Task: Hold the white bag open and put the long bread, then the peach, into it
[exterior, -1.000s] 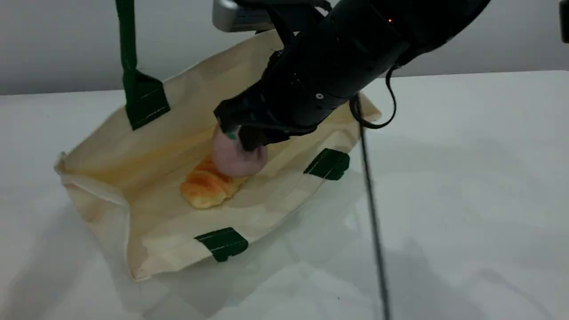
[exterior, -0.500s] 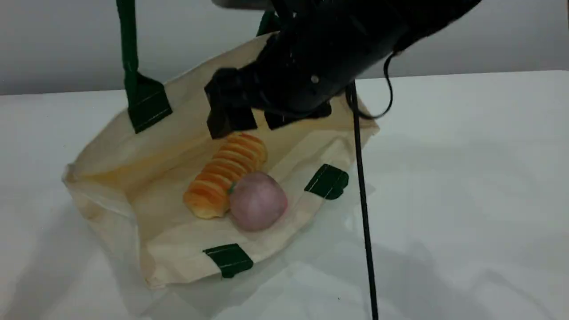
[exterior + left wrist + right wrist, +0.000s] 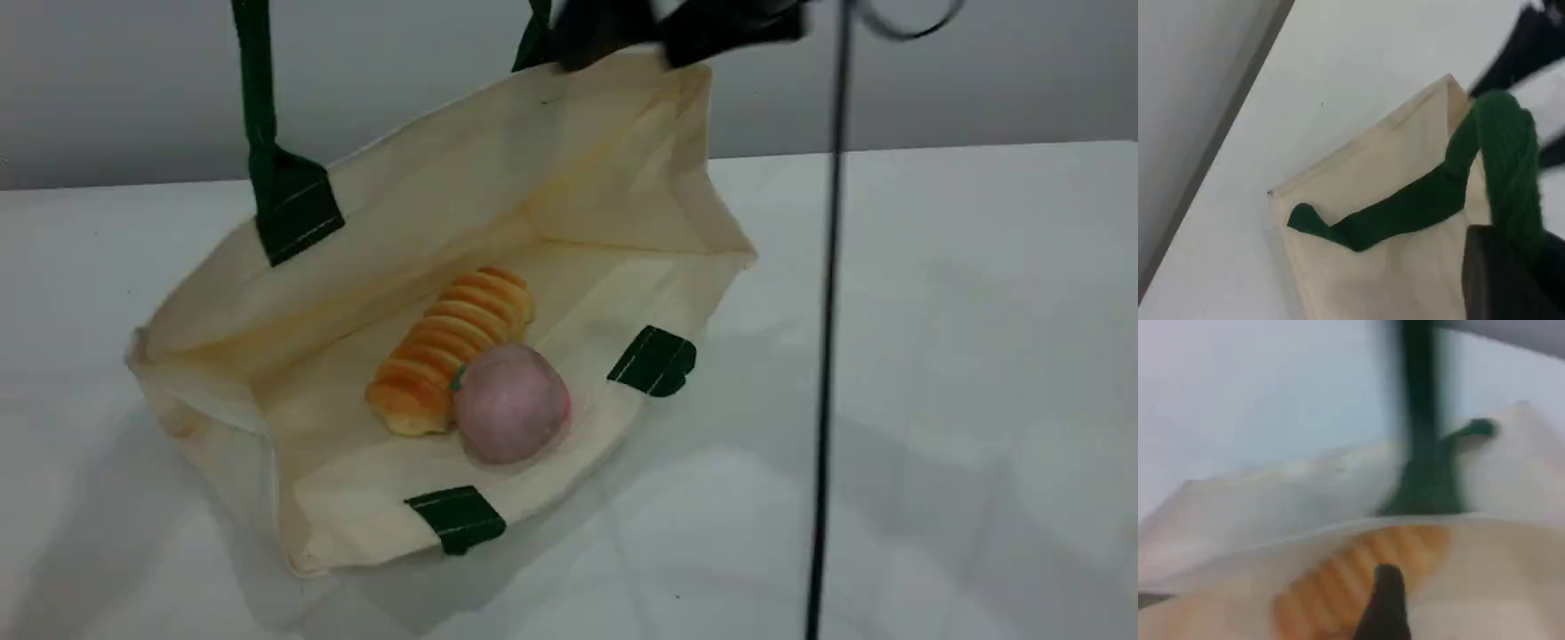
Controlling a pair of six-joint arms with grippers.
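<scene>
The white bag (image 3: 622,178) lies open on the table, its far wall pulled upright. Inside it the long bread (image 3: 449,347) lies aslant, and the peach (image 3: 511,413) rests against its near end. A green handle strap (image 3: 253,89) runs up out of the scene view. In the left wrist view that strap (image 3: 1405,207) leads into my left gripper (image 3: 1511,267), which is shut on it. My right gripper (image 3: 662,36) is a dark blur at the top edge, above the bag's far rim, open and empty. Its fingertip (image 3: 1386,600) shows over the blurred bread (image 3: 1358,577).
A thin black cable (image 3: 827,356) hangs down right of the bag. White table (image 3: 960,373) spreads to the right and front. A grey wall (image 3: 107,80) stands behind the table.
The right gripper let go of the peach, which dropped beside the bread in the bag. The arm then rose up and to the right, out of the bag.
</scene>
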